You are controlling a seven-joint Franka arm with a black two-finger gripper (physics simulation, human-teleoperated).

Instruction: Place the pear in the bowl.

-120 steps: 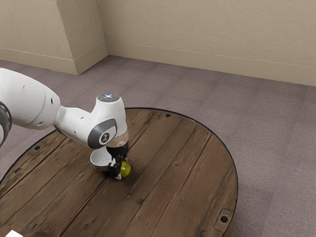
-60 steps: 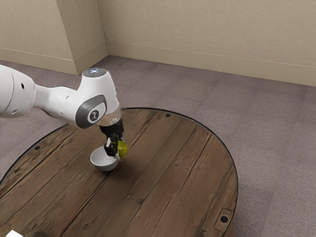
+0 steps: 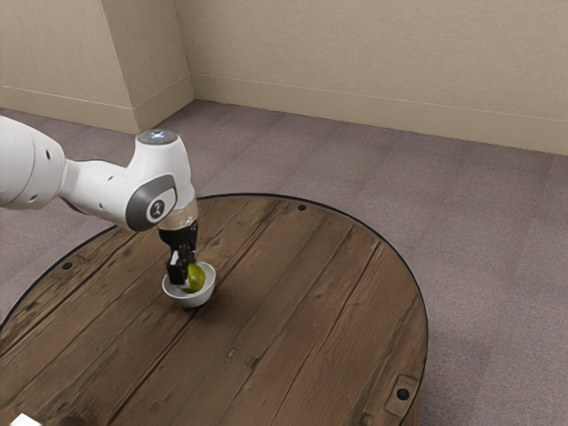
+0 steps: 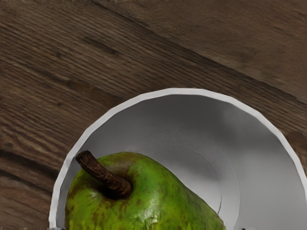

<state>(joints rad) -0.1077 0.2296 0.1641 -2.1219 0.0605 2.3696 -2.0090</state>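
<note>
One pear [image 4: 148, 196], stem [image 4: 103, 174] rimward, long axis tilted in bowl [image 4: 259, 158], end effector [image 3: 189, 280] open around it

Can see a round plank table [image 3: 311, 319], purplish carpet [image 3: 497, 257] around it, beige walls [image 3: 373, 53] beyond, plus something white [image 3: 25, 421], mostly cut off

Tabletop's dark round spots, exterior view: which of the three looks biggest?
The spot nearest the exterior view's lower right corner; the far-rim spot and left-rim spot both look smaller.

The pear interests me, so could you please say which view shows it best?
The wrist view: the pear appears large, its brown stem and mottled skin distinct. The exterior view shows it small, by the gripper.
</note>
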